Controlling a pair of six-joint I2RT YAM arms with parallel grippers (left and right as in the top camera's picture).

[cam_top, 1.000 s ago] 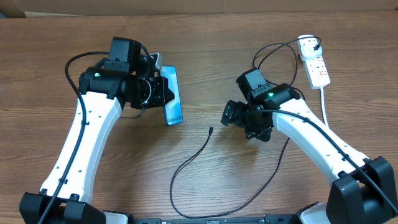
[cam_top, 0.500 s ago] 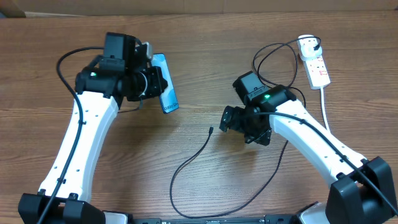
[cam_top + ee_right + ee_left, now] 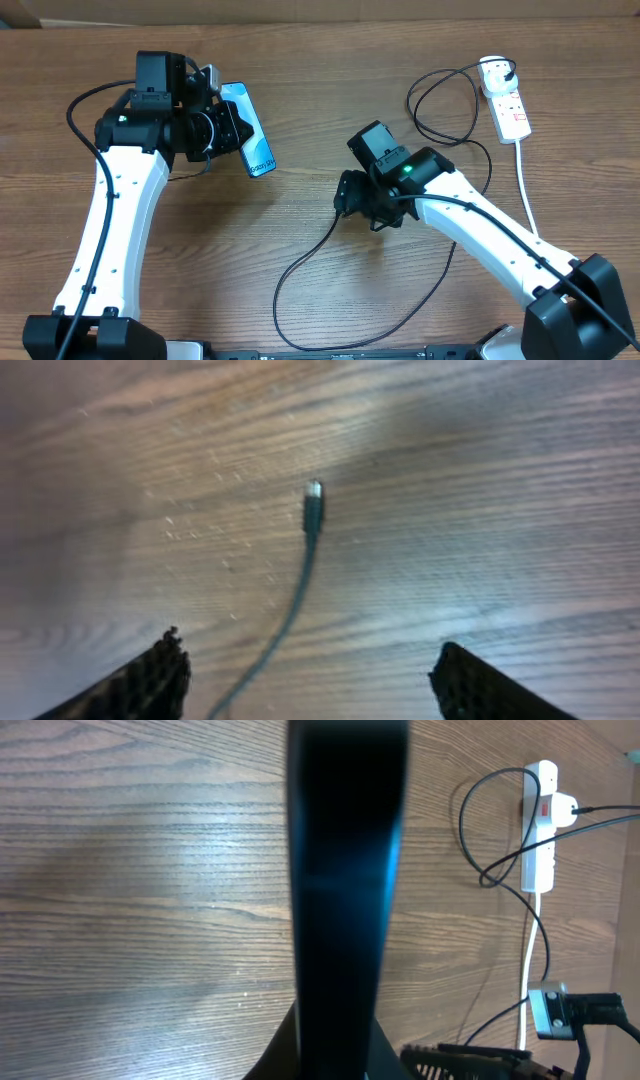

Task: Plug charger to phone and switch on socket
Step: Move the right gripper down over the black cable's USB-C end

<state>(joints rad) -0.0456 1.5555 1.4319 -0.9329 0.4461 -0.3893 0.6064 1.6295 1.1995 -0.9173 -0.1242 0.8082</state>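
My left gripper is shut on the phone, a slim blue-screened handset held tilted above the table at the upper left. In the left wrist view the phone shows as a dark upright slab that hides the jaws. The charger's thin black cable loops over the table, its connector tip lying on the wood. My right gripper is open and hovers well above the cable, behind the tip. The white socket strip lies at the far right with the white charger plug in it.
The socket's thick white cord runs down the right side of the table. The strip and the black cable also show at the right of the left wrist view. The wooden table's far edge meets cardboard at the top.
My left gripper has carried the phone farther away and to the left. My right gripper has moved left, to a spot over the cable's connector end.
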